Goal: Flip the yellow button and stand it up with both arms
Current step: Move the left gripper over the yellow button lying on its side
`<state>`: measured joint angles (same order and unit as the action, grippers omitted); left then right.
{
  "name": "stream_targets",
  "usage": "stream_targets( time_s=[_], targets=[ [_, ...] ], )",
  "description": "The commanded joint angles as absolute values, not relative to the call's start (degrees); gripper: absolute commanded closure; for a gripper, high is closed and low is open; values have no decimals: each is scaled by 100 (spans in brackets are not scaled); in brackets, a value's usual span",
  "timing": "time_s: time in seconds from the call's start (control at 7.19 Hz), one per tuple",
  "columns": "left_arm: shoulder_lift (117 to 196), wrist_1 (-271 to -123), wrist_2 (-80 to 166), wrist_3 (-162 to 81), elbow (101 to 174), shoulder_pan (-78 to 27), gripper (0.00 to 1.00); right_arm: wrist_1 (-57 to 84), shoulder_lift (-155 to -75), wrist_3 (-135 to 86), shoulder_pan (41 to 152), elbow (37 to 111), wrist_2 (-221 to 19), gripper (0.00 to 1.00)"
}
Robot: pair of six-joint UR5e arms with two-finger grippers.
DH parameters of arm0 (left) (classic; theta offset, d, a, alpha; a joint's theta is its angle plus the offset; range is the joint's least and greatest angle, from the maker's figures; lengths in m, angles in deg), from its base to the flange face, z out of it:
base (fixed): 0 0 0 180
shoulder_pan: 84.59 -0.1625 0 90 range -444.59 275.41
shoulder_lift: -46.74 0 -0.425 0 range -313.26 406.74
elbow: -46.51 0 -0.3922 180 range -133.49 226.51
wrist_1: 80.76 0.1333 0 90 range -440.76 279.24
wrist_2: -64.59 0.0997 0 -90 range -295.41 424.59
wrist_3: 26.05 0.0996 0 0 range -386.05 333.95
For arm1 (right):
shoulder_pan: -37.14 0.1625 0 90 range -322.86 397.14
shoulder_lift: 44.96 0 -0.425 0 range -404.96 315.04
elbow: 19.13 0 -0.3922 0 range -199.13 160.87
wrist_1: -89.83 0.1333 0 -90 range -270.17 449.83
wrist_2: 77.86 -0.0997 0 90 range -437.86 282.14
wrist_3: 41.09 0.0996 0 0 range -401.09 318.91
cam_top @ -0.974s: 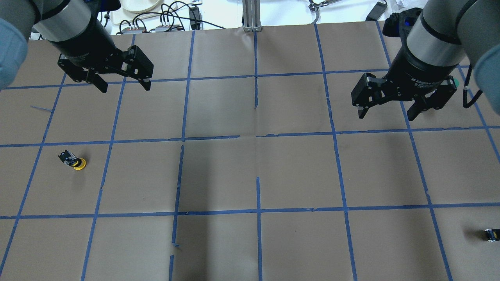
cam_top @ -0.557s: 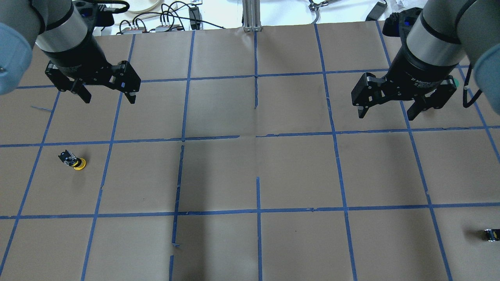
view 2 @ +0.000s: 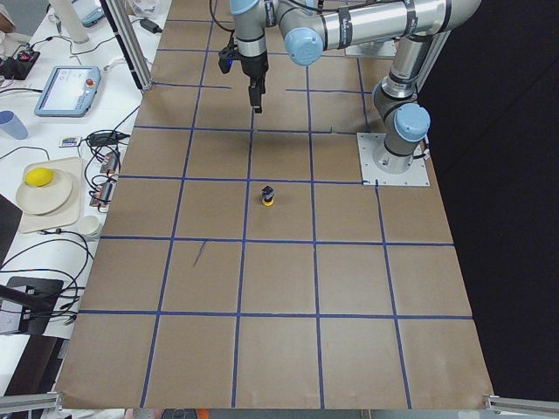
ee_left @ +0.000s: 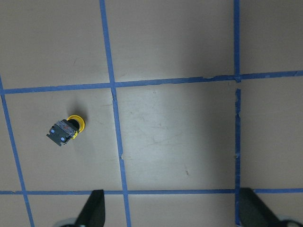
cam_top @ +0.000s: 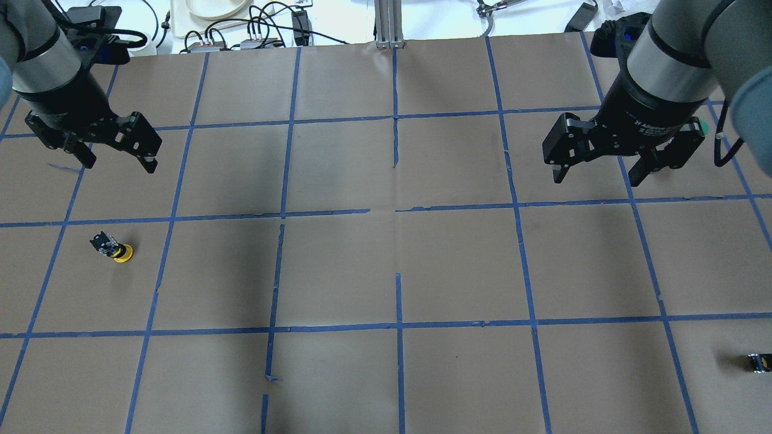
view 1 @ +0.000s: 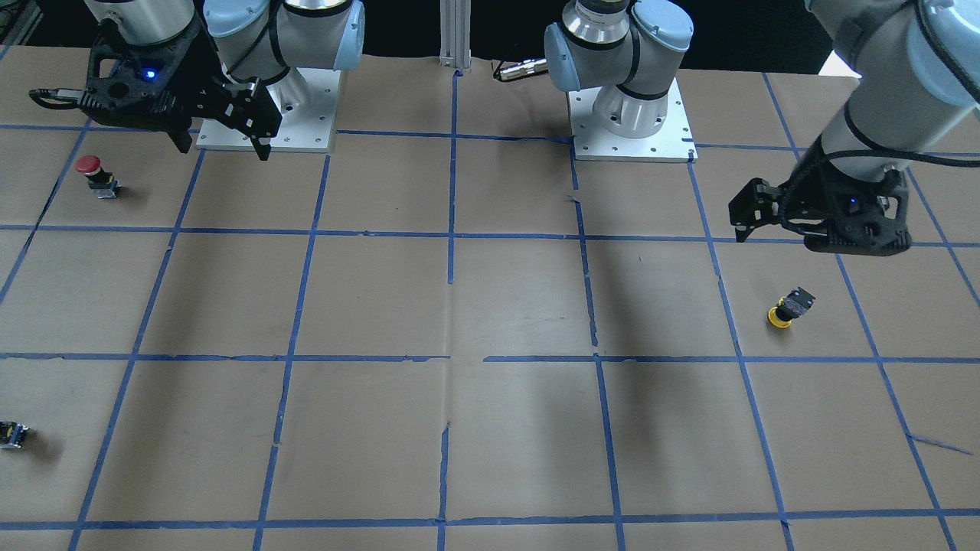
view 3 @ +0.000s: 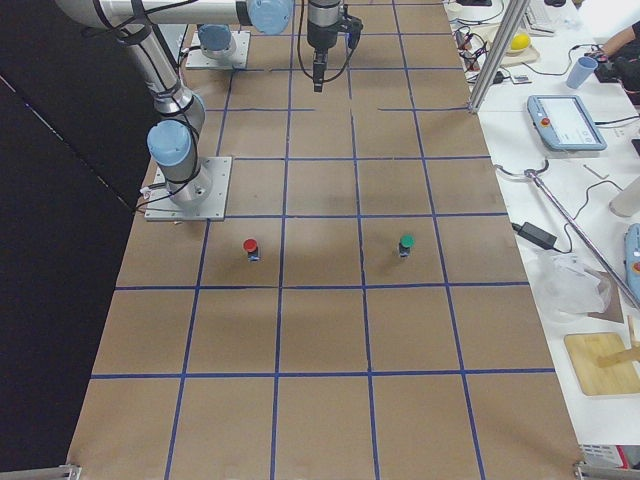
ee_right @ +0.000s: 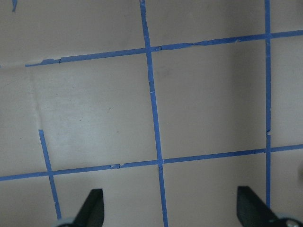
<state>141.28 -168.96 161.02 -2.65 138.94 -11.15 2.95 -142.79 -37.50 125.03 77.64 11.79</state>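
The yellow button (cam_top: pixel 113 248) rests tipped with its yellow cap down on the brown paper and its black and grey base up, at the table's left side. It also shows in the front view (view 1: pixel 788 308), the left side view (view 2: pixel 268 196) and the left wrist view (ee_left: pixel 66 130). My left gripper (cam_top: pixel 120 164) hangs open and empty above the table, beyond the button and apart from it; its fingertips (ee_left: pixel 94 210) frame the bottom of the wrist view. My right gripper (cam_top: pixel 597 179) is open and empty over the far right of the table.
A red-capped switch (view 1: pixel 96 174) stands near the right arm's base. A green-capped switch (view 3: pixel 405 243) stands under the right gripper's side. The red-capped switch's base shows at the near right edge. Cables and a plate (cam_top: pixel 211 7) lie beyond the far edge.
My left gripper has moved to the left and lower, closer to the yellow button. The right arm and the button have not moved.
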Motion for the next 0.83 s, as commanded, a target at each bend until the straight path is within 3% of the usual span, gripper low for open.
stream_targets(
  time_s=[0.0,0.7],
  targets=[
    [14333,-16577,16075,1221,14132,-1830,6,290,-14278,-3748,12503,7764,1179,0],
    [14894,-14709,15600,4578,15212,-2982,6,291,-14278,-3739,12503,7764,1170,0]
  ],
)
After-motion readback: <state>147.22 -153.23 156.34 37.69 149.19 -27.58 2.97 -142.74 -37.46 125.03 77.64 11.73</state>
